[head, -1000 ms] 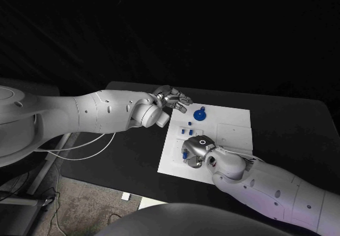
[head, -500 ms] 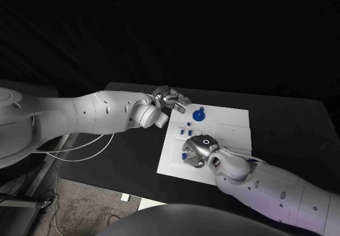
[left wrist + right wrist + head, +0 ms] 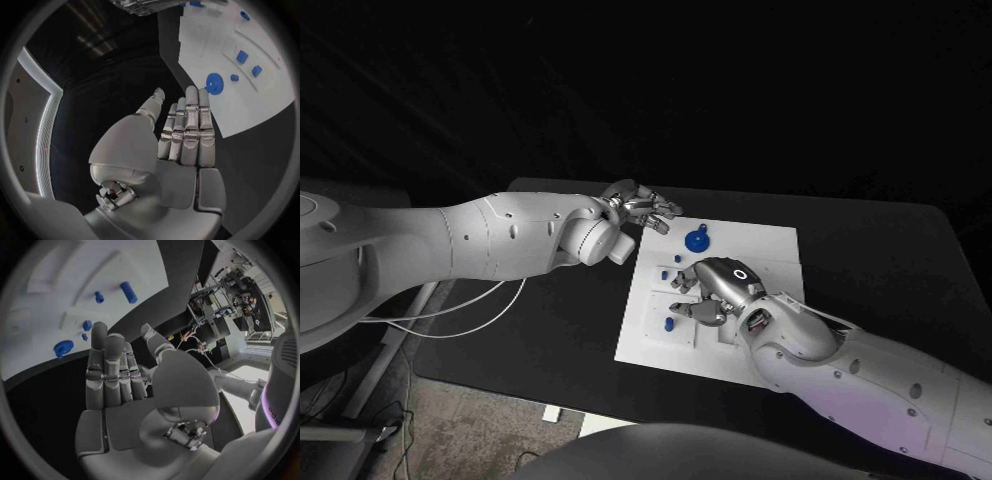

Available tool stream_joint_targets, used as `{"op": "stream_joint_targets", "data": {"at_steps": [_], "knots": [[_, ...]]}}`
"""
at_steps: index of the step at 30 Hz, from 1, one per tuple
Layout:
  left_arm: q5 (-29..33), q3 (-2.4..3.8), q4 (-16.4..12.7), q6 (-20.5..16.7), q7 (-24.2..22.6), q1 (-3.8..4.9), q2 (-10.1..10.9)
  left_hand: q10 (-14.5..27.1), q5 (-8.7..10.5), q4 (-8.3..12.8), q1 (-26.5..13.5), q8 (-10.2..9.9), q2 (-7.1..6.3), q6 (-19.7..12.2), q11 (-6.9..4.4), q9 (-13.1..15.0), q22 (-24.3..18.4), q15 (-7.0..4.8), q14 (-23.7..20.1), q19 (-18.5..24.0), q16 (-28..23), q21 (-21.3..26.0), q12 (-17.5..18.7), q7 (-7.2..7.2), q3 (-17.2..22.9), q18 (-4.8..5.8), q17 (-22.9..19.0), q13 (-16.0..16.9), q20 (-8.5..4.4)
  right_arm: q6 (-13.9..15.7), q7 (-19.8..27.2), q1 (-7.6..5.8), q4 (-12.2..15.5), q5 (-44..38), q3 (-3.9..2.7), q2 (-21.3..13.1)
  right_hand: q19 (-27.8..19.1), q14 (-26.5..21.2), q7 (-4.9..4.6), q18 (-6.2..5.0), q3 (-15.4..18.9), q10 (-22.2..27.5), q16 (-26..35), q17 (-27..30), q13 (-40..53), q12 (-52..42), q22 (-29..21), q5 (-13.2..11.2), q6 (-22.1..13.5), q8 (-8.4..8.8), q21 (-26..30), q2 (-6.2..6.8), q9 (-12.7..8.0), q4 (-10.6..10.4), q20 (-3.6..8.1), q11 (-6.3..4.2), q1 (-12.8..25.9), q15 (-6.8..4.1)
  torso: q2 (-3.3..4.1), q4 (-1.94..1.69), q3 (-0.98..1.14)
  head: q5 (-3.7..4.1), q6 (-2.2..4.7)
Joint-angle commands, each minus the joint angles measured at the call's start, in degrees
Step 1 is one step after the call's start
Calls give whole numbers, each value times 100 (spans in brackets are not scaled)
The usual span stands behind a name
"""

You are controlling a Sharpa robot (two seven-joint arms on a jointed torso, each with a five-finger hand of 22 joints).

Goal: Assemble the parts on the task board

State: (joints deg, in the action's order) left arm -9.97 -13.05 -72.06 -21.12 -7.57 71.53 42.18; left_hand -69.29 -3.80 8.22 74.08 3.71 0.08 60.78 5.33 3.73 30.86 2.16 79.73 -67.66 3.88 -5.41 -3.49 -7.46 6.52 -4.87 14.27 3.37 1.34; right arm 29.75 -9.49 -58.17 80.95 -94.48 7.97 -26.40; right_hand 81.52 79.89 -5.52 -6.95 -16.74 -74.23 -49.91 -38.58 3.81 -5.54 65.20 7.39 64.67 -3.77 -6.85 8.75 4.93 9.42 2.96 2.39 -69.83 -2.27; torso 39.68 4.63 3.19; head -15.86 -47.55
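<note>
Task board (image 3: 769,262) unlabelled, blue parts (image 3: 698,240) on it; left hand (image 3: 640,207), right hand (image 3: 711,290) both empty, fingers apart

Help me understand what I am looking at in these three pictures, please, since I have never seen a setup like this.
This is a robot with two white arms, each ending in a silver hand with fingers. The wide picture comes from a camera on its head, looking down at a black table. The two round pictures come from cameras at its wrists, behind each hand.

On the table lies a white task board with small blue parts, among them a round blue disc.

The left hand hovers at the board's far corner; its wrist view shows its fingers straight and holding nothing. The right hand is over the board's middle, and its own wrist view shows it empty too.
</note>
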Motion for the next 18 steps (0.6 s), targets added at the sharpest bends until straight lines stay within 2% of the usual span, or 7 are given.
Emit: {"op": "stream_joint_targets", "data": {"at_steps": [1, 3, 6, 7, 10, 14, 18], "knots": [[6, 5, 29, 108, -90, 3, -30, 45, -14, 13, 4, -1, 15, -43, -3, -5, -14, 4, -25, -22, -25, 18, 17, -4, -37, 97, -2, -3, -6, 21, 268, -82, 136, 907, -63, -158, -21, -16, 47, 158, 174, -187, 30, -18, 33, -157, -12, 245, 149, -39, 23, -73, 160, 45, 90, -87, -27, -78, -38, 59, 37, 41, 20], [6, 5, 57, 113, -91, 3, -40, 45, -14, 13, 4, -1, 15, -43, -3, -5, -14, 4, -25, -22, -25, 18, 17, -4, -37, 97, -2, -3, -6, -171, 292, -153, 238, 1242, -117, -315, -53, -46, 144, 238, 486, -393, 48, -38, 240, -535, -18, 468, 344, -187, 40, -100, 468, 107, 159, -201, -138, -153, -54, 84, 53, 66, 28], [6, 4, 107, 116, -94, -1, -51, 54, -18, -4, 47, -2, 45, -50, 1, -5, -243, 7, -30, -89, -26, 57, 17, -8, -127, 103, -6, -3, -8, -547, 276, -263, 374, 1569, -179, -565, -97, -134, 225, 415, 1552, 916, 60, -153, 2156, -2914, -35, 750, -1016, -1669, 82, -282, 3900, 189, 263, -239, -439, -199, -83, 131, 84, 110, 42], [6, 4, 124, 117, -94, -5, -54, 54, -18, -4, 47, -2, 45, -50, 1, -5, -243, 7, -30, -89, -26, 57, 17, -8, -127, 103, -6, -3, -8, -640, 270, -294, 409, 1626, -191, -638, -114, -186, 241, 416, 1520, 1486, 11, -220, 2780, -3791, -15, 813, -1730, -2266, 80, -424, 5687, 181, 248, -219, -281, -226, -92, 144, 93, 125, 46], [6, 4, 161, 120, -96, -20, -60, 54, -18, -4, 47, -2, 45, -50, 1, -5, -243, 7, -30, -89, -26, 57, 17, -8, -127, 103, -6, -3, -8, -888, 240, -359, 491, 1723, -211, -827, -111, -221, 306, 408, 1345, 1736, -185, -376, 3195, -4686, 104, 949, -1530, -2232, -3, -432, 7044, 320, 276, -332, -146, -228, -112, 173, 113, 171, 67], [6, 4, 181, 128, -96, -44, -61, 55, -17, 1, 53, -2, 54, -52, 1, -5, -262, 7, -33, -93, -27, 52, 16, -8, -126, 103, -8, -2, -9, -1117, 189, -411, 548, 1788, -222, -1030, -151, -272, 361, 415, 1261, 1844, -368, -448, 3073, -5130, 277, 1034, -1582, -2756, -89, -442, 6764, 392, 291, -370, -6, -248, -132, 202, 146, 249, 84], [6, 3, 181, 132, -99, -63, -50, 55, -17, 1, 53, -2, 54, -52, 1, -5, -262, 7, -33, -93, -27, 52, 16, -8, -126, 103, -8, -2, -9, -1239, 141, -435, 565, 1883, -225, -1220, -140, -266, 351, 407, 1238, 1842, -394, -415, 2831, -5120, 307, 1091, -1619, -2817, -91, -543, 6202, 310, 288, -366, 109, -245, -149, 222, 170, 381, 103]]}}
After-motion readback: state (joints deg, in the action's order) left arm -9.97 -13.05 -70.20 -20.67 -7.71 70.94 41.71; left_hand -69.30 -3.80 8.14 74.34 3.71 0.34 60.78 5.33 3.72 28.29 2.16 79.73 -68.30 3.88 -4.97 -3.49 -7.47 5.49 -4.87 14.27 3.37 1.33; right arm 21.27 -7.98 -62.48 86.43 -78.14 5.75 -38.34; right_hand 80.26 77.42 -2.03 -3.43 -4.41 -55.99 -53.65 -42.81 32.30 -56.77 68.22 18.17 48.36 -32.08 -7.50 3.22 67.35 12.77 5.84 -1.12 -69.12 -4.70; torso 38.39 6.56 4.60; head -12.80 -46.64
